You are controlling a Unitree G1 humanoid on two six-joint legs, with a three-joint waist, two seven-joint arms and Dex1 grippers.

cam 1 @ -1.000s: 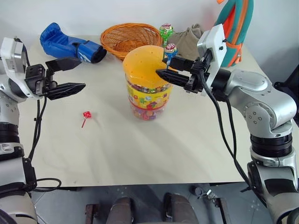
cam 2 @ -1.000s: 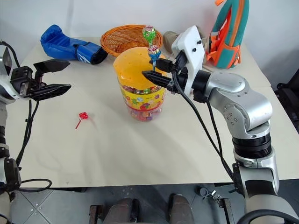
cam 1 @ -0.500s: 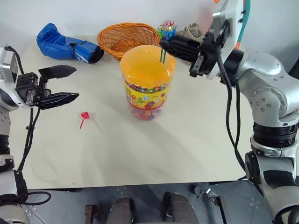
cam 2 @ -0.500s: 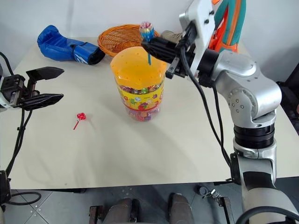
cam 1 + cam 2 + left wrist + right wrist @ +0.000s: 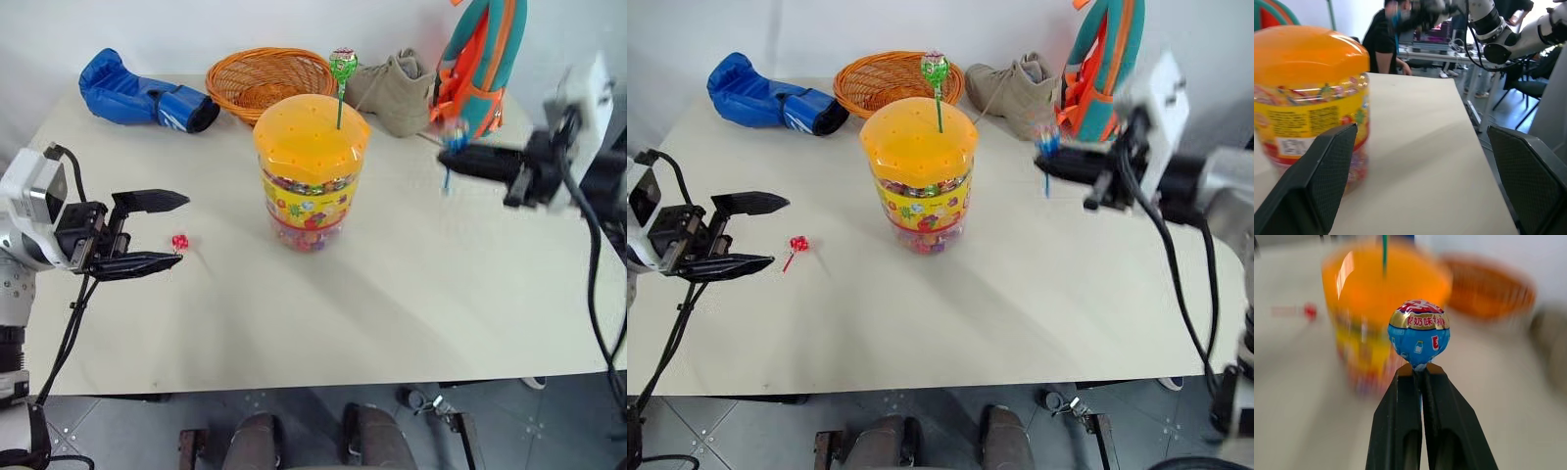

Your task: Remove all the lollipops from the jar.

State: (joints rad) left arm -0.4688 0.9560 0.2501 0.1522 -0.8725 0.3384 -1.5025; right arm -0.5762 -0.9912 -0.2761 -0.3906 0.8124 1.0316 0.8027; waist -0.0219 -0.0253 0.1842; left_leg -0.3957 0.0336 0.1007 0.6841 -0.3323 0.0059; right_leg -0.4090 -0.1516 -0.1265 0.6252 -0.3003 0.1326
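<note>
A: How is the right hand [image 5: 1420, 374] seen?

B: Its two black fingers [image 5: 1398, 421] are pressed together on the thin stick of the blue-red lollipop [image 5: 1419, 334], which is held upright just above the fingertips. In the head views that hand is held in the air to the right of the jar [image 5: 310, 168], well apart from it, with the lollipop clear of the lid.

A: And the left hand [image 5: 155, 233]?

B: It is spread wide and nothing is gripped in it. It is held above the left part of the tabletop [image 5: 392, 294], pointed toward the jar and apart from it.

A: Where are the other lollipops found?

B: The green lollipop [image 5: 343, 64] is seen standing upright, its stick set in a hole of the orange lid [image 5: 917, 137]. The red lollipop [image 5: 798, 244] is lying on the tabletop, between the left hand and the jar, just beside the left fingertips.

A: What is placed around them?

B: Behind the jar an orange wicker basket [image 5: 266, 78], a blue boxing glove [image 5: 142, 93], a tan boot [image 5: 397, 90] and a teal-and-orange backpack [image 5: 485, 54] are seen.
</note>
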